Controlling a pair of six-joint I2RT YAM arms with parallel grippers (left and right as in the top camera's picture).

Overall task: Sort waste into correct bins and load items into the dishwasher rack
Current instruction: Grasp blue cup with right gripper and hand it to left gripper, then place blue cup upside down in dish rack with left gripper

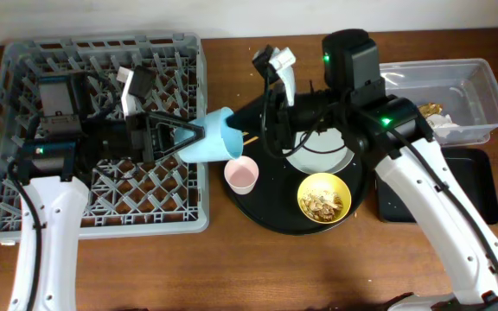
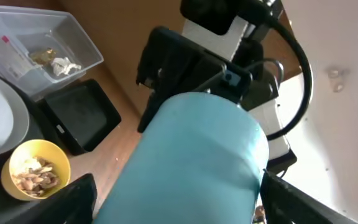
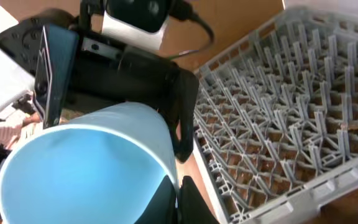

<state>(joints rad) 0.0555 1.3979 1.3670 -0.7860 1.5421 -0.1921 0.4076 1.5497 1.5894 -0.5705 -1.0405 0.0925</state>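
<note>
The left gripper (image 1: 193, 140) is clenched on the blue cup (image 1: 216, 138). The cup lies on its side between the two fingers, with its mouth turned toward the right arm. It hangs over the right wall of the dishwasher rack (image 1: 24, 216), just beside the rim of the round black tray (image 1: 266, 220). The pink cup (image 1: 241, 175) stands near, under its mouth. In the right wrist view, the right gripper (image 3: 178, 198) is at the cup's rim; I cannot tell if it grips. Rack pegs lie beside the cup.
</note>
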